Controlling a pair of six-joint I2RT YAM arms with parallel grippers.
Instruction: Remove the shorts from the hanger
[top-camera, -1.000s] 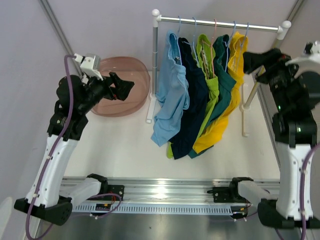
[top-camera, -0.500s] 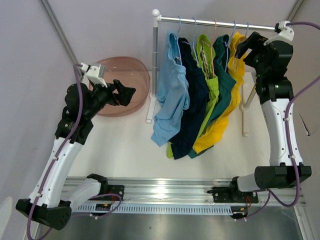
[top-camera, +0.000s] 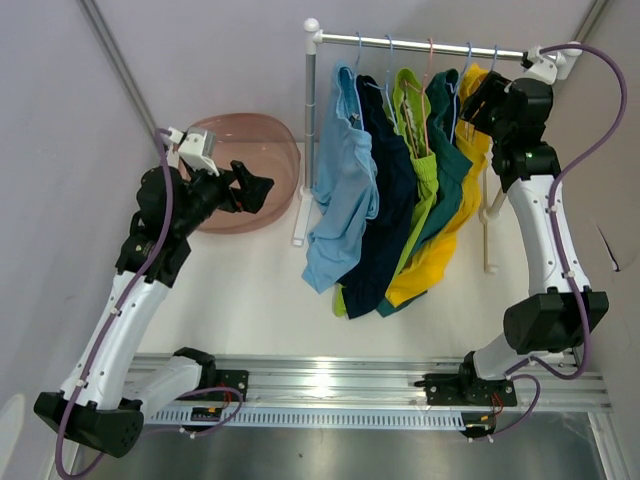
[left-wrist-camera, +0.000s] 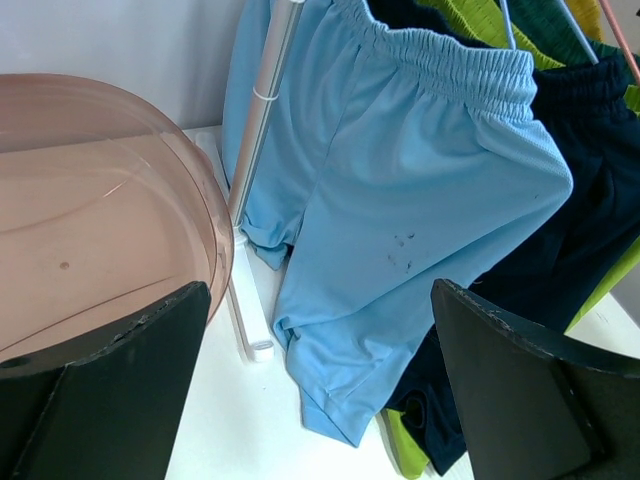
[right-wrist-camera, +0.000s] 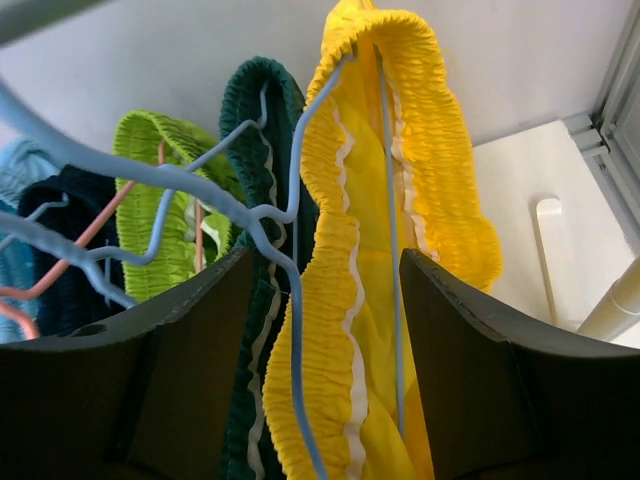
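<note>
Hanging on the rail (top-camera: 440, 47), the five shorts (top-camera: 385, 200) sit in a row. The right fingers (right-wrist-camera: 190, 340) stand part open astride the waistband of the yellow pair (right-wrist-camera: 360, 300), perhaps not touching it. The left fingers (left-wrist-camera: 520, 390) gape wide near the light blue pair (left-wrist-camera: 400, 200).

Upper centre: rack post (top-camera: 310, 120) and five shorts (top-camera: 400, 190) hung touching one another. Upper left: pink bowl (top-camera: 270, 150). Lower centre: bare table (top-camera: 240, 290), open passage.
</note>
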